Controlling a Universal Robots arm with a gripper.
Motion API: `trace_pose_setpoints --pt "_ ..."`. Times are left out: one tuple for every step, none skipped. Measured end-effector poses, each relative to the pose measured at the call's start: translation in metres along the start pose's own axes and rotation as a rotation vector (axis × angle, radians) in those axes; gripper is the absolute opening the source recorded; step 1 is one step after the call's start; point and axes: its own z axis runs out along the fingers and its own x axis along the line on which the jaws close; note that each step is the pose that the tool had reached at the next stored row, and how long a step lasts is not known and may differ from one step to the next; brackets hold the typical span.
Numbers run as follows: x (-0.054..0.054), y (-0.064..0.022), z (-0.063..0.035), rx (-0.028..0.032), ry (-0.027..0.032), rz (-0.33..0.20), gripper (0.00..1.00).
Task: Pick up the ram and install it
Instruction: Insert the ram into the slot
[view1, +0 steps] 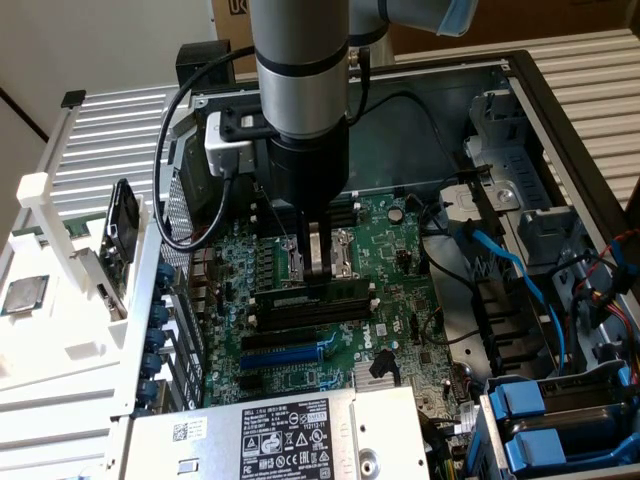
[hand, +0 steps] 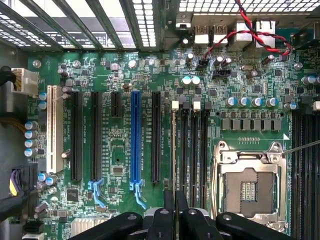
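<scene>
Hand: your gripper (view1: 320, 268) is closed on the ram (view1: 285, 295), pinching the stick's upper edge about midway along its length.
Ram: it stands on edge, level, lengthwise over the memory slots (view1: 300, 315), just near of the processor socket (view1: 345, 258).
Ram, wrist view: you see the ram (hand: 173, 150) only as a thin edge running out from between the fingers of the gripper (hand: 175, 204). That edge lies along the slot on the side of the bank away from the socket.
Seating: you cannot tell whether the stick's lower edge is down in a slot or just above it.
Motherboard: the green motherboard (view1: 400, 300) lies flat in the open computer case (view1: 520, 80). A blue slot (view1: 285, 352) sits near of the memory slots, with a black slot between.
Arm: it comes straight down over the middle of the board.
Outside the case: a white tray (view1: 60, 350) sits at the exterior view's left, with a square silver processor chip (view1: 22, 295) on it, well apart from your gripper.
</scene>
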Motion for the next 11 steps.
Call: trace_pose_setpoints --pt "0.0 0.0 0.0 0.0004 -0.0004 0.001 0.13" --pt "0.0001 0.0 0.0 0.0005 -0.0004 0.002 0.13" --pt "0.0001 0.0 0.0001 0.0006 -0.0005 0.002 0.13" --pt "0.0001 0.0001 0.0002 0.0006 -0.0005 0.002 0.13" --pt "0.0001 0.0003 0.0006 0.0013 -0.0006 0.002 0.13" --pt "0.0001 0.0004 0.001 0.0016 -0.0005 0.002 0.13" --pt "0.0001 0.0006 0.0013 0.002 -0.0004 0.002 0.13" --pt "0.0001 0.0007 0.0018 0.0022 -0.0005 0.002 0.13" --pt "0.0001 0.0007 0.0022 0.0023 -0.0005 0.002 0.13" --pt "0.0001 0.0007 0.003 0.0023 -0.0005 0.002 0.13" --pt "0.0 0.0007 0.0035 0.0024 -0.0006 0.002 0.13"
